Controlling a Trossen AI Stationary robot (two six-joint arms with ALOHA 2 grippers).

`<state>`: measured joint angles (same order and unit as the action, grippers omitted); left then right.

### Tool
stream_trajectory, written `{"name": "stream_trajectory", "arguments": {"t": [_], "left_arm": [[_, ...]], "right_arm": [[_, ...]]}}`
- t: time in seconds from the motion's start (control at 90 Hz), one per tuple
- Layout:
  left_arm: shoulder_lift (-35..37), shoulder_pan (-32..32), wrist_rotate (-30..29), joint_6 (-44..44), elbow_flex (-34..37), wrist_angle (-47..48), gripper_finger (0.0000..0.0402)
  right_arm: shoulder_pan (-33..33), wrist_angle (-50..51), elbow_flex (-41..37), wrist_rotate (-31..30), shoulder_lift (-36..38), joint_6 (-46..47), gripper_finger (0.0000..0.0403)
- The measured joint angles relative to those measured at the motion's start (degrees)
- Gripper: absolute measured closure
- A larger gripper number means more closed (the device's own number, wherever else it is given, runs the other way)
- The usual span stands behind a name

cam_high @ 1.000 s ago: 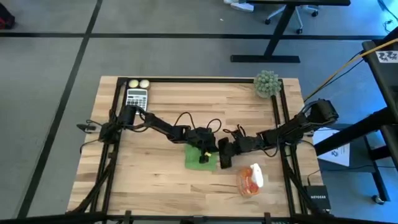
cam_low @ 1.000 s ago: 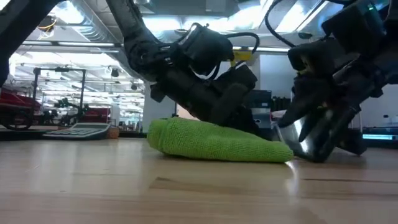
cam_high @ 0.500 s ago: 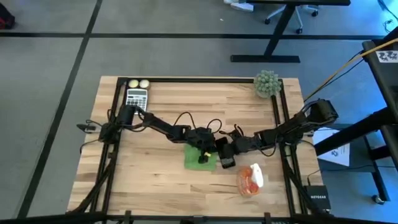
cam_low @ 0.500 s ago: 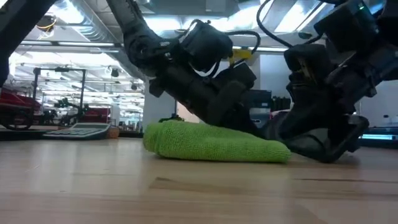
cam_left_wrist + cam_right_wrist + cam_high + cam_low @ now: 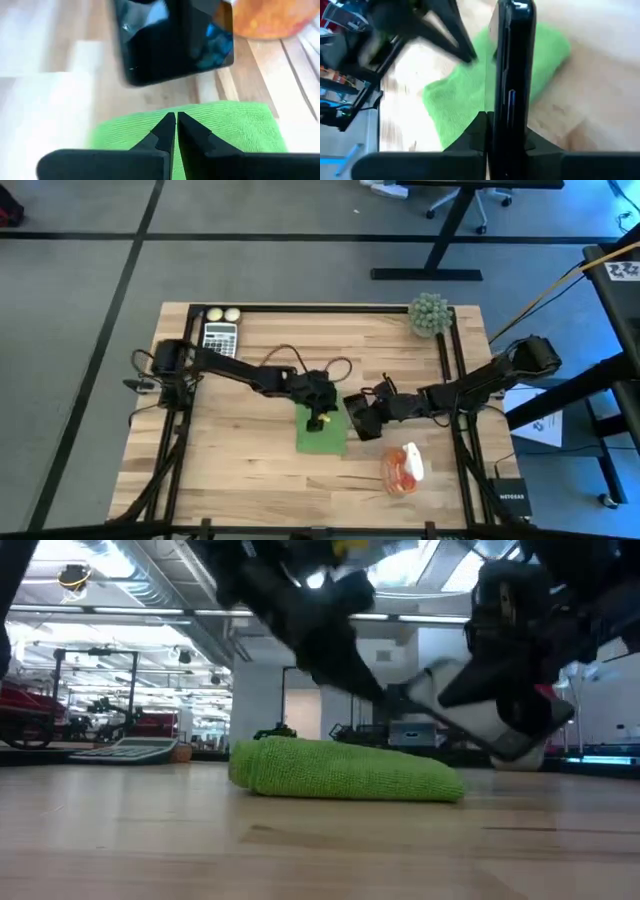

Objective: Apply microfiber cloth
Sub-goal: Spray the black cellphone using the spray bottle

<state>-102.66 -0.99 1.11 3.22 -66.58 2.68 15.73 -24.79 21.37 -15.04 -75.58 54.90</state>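
Lying flat, the cloth (image 5: 321, 432) was untouched; the left gripper (image 5: 176, 124) hovered closed and empty, the right gripper (image 5: 506, 131) clamped the phone (image 5: 512, 75), wiping apparently remained.

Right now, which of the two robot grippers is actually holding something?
The right gripper is: it is shut on the black phone, held on edge. The left gripper is shut and empty above the bright green microfiber cloth.

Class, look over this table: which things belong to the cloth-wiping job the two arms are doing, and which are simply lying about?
In the job:
microfiber cloth, flat on the table
black phone, clamped in the right gripper beside the cloth
left gripper, shut, above the cloth

Lying about:
calculator
two pale balls
spiky ball plant
container of red items
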Motion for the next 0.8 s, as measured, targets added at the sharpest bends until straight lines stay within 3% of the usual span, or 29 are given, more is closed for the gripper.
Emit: {"name": "stream_trajectory", "arguments": {"t": [0.178,0.422,0.511,0.633,0.711,0.8], "left_arm": [[8.2,0.4,-1.7,-1.7,6.3,-8.8,0.0401],[9.0,1.0,0.2,-12.1,18.8,-43.8,0.0401],[8.9,0.9,0.4,-13.4,18.7,-45.7,0.0401],[8.3,0.9,0.4,-16.1,17.0,-44.9,0.0391],[7.5,0.9,-0.1,-17.7,15.2,-45.6,0.0372],[6.4,0.9,-1.3,-18.4,13.6,-45.5,0.0342]], "right_arm": [[0.0,-0.5,0.0,-3.7,7.9,-11.1,0.0394],[-3.0,-1.4,0.1,-7.5,19.8,-30.2,0.0394],[-6.7,-4.5,0.1,-2.4,21.4,-38.7,0.0394],[-13.6,-10.9,0.1,11.9,21.6,-47.5,0.0393],[-17.5,-12.9,0.1,19.1,21.4,-49.0,0.0393],[-19.5,-12.6,0.1,21.7,21.4,-45.4,0.0393]]}}
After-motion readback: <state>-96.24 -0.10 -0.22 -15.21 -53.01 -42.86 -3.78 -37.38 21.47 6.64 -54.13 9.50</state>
